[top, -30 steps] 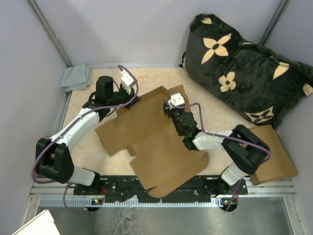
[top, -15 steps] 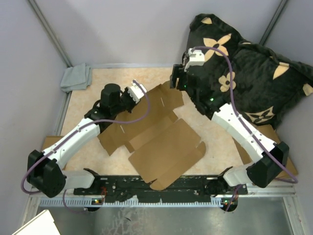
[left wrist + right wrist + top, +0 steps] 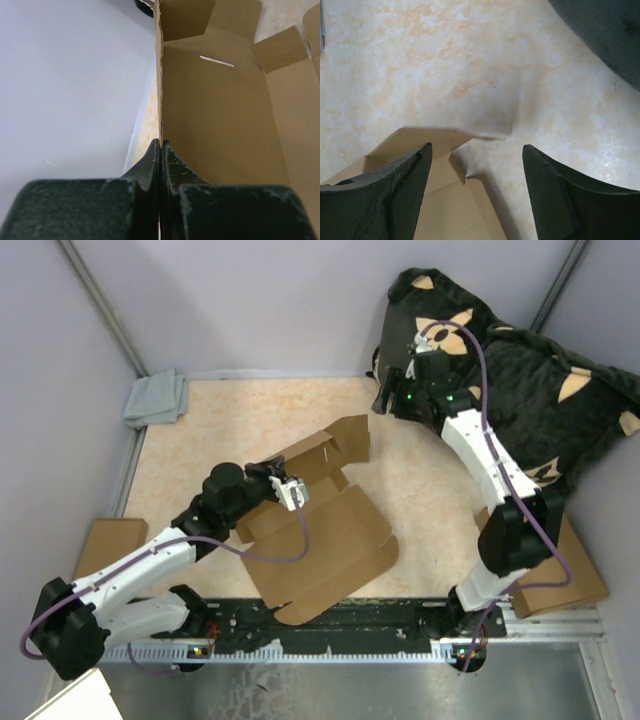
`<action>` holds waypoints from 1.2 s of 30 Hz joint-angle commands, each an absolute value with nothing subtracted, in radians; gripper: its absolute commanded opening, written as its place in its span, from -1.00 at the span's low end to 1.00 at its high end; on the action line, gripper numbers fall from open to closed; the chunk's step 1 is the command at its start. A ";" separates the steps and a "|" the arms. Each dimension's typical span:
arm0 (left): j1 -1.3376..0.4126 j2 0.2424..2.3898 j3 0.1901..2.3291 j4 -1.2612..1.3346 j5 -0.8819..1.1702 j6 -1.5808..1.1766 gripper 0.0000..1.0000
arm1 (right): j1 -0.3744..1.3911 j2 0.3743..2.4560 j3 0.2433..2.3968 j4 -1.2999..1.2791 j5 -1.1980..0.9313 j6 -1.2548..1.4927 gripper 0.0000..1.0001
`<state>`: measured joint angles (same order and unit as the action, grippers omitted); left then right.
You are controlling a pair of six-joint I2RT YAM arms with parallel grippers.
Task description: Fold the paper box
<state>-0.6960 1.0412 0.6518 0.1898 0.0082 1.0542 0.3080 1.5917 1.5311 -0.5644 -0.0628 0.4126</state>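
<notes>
The plain brown die-cut cardboard paper box [image 3: 330,540] lies mid-table, barely begun. One side panel stands raised, pinched between the left gripper's [image 3: 160,147] closed jaws, and some other flaps stand partly raised. The right gripper [image 3: 477,160] hovers spread and empty.

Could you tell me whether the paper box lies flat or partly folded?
Partly folded: the left gripper holds one paper box panel upright.

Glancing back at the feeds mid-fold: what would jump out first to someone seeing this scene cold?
The big brown paper box sprawls across the middle of the table, one panel tipped up where the shut left gripper pinches its edge. The right gripper hangs open over the far side of the table, holding nothing. Beside it, a large black cushion with beige flowers fills the far right corner.
</notes>
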 commanded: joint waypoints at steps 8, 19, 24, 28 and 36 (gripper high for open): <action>-0.713 0.978 0.610 0.262 -0.035 1.078 -1.00 | 0.226 1.953 1.696 -0.393 -0.310 0.284 0.34; -0.715 1.092 0.712 0.175 -0.043 1.038 -1.00 | 0.225 1.989 1.526 -0.079 -0.615 0.194 0.30; -0.718 1.118 0.746 0.161 -0.071 1.028 -1.00 | 0.225 1.924 1.428 -0.065 -0.705 0.182 0.28; -0.721 1.118 0.756 0.155 -0.086 1.027 -1.00 | 0.224 1.870 1.350 -0.044 -0.746 0.183 0.29; -0.724 1.120 0.752 0.158 -0.085 1.027 -1.00 | 0.224 1.812 1.276 -0.012 -0.792 0.176 0.30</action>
<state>-0.7177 1.1221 0.7250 0.1532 -0.0795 1.0355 0.2222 1.8805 1.2804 -0.0830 -0.7311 0.1928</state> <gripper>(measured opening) 0.008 0.647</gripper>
